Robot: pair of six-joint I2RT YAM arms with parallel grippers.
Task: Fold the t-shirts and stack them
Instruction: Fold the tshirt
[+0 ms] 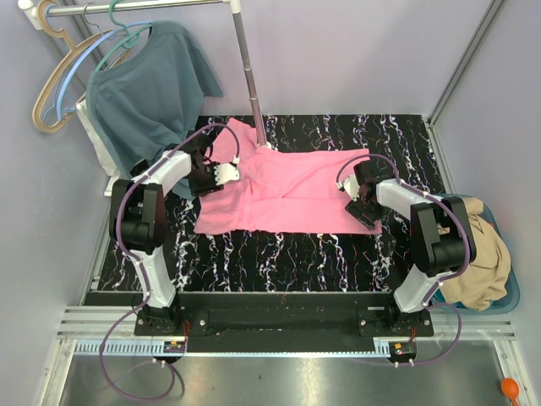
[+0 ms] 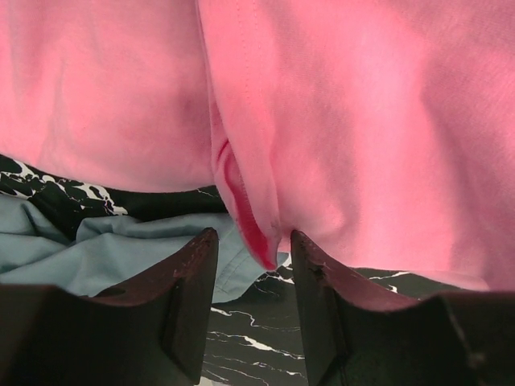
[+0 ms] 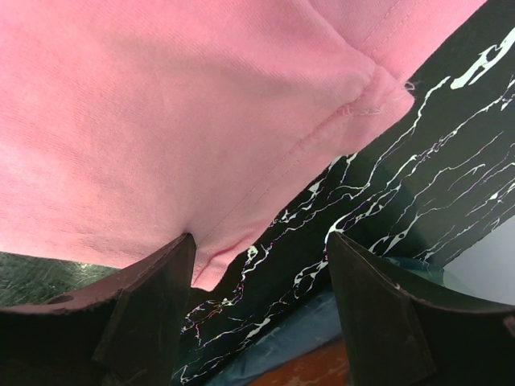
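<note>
The bright pink t-shirt lies spread flat on the black marbled table. My left gripper is at its left edge, by the sleeve. In the left wrist view it is open, with a hanging pink fold reaching down between the fingertips. My right gripper is at the shirt's right edge. In the right wrist view it is open wide, its left finger against the pink hem. The tan-beige t-shirt lies bunched in a basket on the right. No orange t-shirt shows clearly.
A dusty teal-blue shirt hangs on hangers from a rail at the back left, and its cloth lies by my left fingers. The rack's pole stands at the shirt's far edge. The blue basket sits off the table's right side.
</note>
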